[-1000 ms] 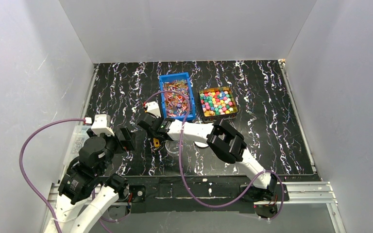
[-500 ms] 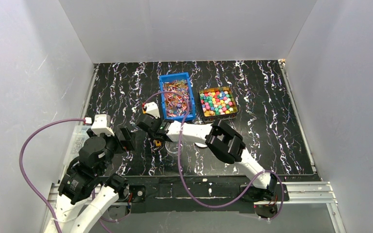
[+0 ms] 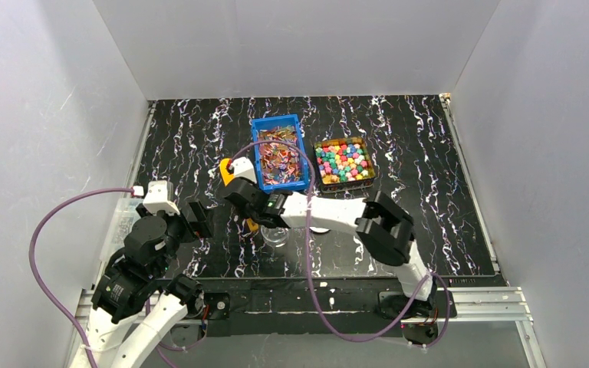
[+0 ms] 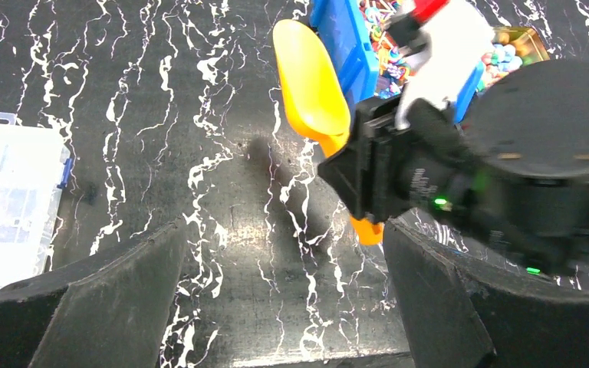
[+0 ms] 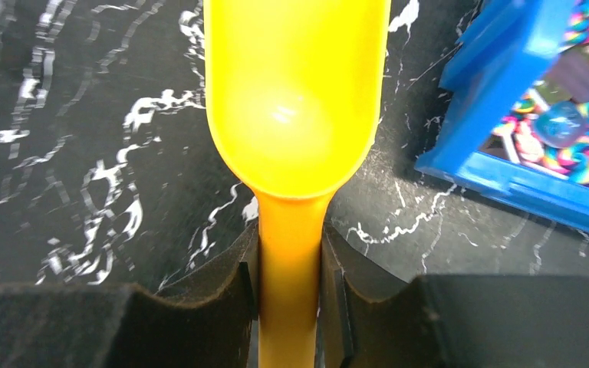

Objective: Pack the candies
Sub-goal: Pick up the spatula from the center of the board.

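- No lettering, brand, number or sign can be read in any view.
- Small pale print on the right arm's black housing, seen from the left wrist, is too blurred to read.
- The wrapped candies show only swirled colours.

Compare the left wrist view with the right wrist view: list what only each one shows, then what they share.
Only the left wrist view: the open left gripper, a clear compartment box at the left edge, the tray of chunky candies, and the right arm's wrist seen from outside. Only the right wrist view: the right gripper shut on the yellow scoop by its handle, the empty bowl filling the frame. Both: the scoop, the blue bin of wrapped candies, and the black marbled table.
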`<act>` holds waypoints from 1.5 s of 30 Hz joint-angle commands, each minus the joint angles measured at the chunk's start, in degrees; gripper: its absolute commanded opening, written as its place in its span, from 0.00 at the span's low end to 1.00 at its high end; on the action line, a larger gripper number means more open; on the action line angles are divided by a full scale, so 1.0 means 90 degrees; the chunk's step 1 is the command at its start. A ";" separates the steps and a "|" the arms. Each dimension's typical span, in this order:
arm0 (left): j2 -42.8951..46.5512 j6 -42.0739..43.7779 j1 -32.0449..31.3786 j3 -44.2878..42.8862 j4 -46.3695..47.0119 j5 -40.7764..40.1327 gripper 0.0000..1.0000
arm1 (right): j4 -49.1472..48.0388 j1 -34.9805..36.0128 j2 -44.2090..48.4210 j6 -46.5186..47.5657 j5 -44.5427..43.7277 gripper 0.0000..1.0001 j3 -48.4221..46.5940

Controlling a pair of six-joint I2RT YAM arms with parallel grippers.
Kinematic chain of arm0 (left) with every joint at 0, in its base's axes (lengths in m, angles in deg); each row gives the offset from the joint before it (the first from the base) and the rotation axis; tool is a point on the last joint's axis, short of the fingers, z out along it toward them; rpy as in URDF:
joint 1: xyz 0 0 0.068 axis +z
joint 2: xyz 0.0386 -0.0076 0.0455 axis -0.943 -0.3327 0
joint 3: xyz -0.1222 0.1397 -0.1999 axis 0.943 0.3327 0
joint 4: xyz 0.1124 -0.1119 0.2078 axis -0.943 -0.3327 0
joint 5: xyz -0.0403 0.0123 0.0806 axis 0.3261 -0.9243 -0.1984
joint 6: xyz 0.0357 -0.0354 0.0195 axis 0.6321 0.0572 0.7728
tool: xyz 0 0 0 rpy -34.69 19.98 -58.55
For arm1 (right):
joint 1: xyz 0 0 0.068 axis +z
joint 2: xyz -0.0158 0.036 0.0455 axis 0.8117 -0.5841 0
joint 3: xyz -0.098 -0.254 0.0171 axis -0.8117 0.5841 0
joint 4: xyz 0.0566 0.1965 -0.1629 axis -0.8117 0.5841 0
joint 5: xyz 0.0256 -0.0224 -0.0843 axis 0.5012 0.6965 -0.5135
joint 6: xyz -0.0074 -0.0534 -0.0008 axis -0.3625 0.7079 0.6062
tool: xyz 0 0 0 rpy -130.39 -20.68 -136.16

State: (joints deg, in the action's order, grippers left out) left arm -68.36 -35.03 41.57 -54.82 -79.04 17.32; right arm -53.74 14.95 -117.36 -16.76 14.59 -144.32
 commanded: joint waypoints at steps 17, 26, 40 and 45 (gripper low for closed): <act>-0.1604 -0.0789 -0.0021 -0.2076 -0.1132 0.2454 0.99 | 0.1126 0.0491 0.3790 0.1693 0.0319 0.01 0.1655; -0.2233 -0.1099 -0.0026 -0.2600 -0.1563 0.3633 0.99 | 0.1660 0.0947 0.5491 0.2842 0.0248 0.01 0.2922; -0.2600 -0.1597 -0.0021 -0.2341 -0.1485 0.5502 0.99 | 0.1540 0.2153 0.6901 0.4189 0.0810 0.01 0.4205; -0.2381 -0.1641 -0.0026 -0.1852 -0.1504 0.5796 0.95 | 0.1105 0.2647 0.7004 0.4713 0.0701 0.01 0.4439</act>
State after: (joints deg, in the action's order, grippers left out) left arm -91.29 -49.15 41.57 -74.84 -91.28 64.51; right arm -37.57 36.17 -56.23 19.96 21.46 -104.97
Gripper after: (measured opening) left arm 0.976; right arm 0.369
